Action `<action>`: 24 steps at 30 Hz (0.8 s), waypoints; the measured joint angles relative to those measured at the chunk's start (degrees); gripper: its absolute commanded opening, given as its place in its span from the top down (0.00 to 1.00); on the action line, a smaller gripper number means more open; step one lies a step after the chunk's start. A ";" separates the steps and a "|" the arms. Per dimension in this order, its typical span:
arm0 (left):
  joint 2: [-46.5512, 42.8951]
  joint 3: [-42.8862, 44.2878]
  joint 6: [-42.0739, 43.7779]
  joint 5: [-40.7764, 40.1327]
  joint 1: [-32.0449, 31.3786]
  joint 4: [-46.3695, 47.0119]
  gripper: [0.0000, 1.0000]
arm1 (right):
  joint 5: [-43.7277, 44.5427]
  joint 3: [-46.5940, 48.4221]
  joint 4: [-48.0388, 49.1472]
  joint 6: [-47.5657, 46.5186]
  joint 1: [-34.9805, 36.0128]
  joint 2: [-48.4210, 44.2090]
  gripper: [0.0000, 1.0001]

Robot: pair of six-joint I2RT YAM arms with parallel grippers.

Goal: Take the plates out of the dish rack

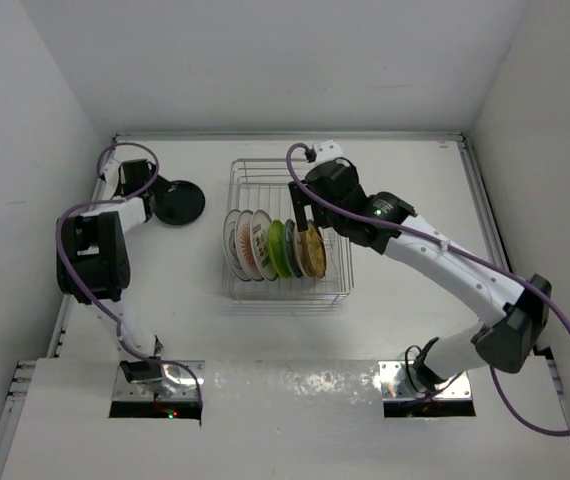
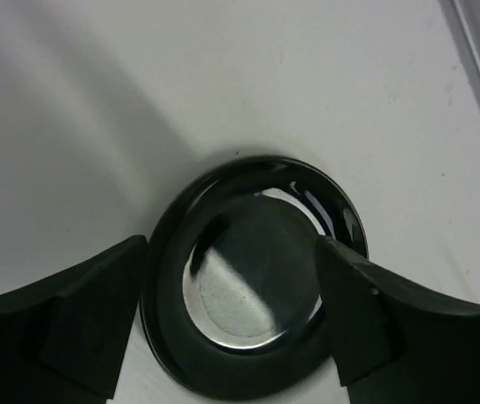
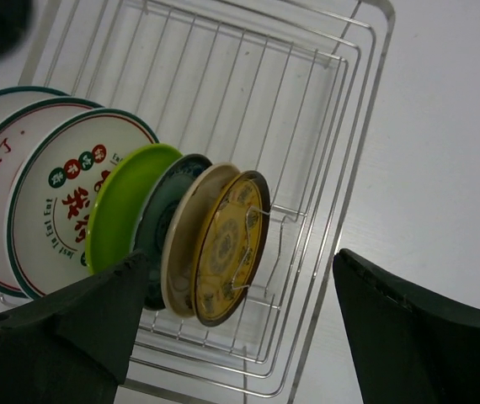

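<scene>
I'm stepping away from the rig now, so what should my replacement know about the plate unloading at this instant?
Left tool open over the black plate, which lies flat on the table left of the dish rack.
Right tool open above the yellow plate at the row's right end.
Done: one plate out.
Remaining: about seven plates standing in the rack.

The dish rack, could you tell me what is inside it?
A row of upright plates: white patterned ones, green, dark, cream, yellow-centred. They overlap, so most faces are hidden.
</scene>
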 measured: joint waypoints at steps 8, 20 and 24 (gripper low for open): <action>7.50 6.47 0.15 5.01 0.31 -3.76 0.00 | -0.59 0.57 0.22 4.07 0.00 9.18 0.43; -12.13 6.12 -0.94 7.39 0.33 -19.78 0.00 | -0.57 -6.23 4.72 9.42 -0.02 11.10 0.59; -25.99 3.63 0.66 8.20 0.33 -20.06 0.00 | -1.01 -9.20 7.04 11.26 -0.02 12.13 0.73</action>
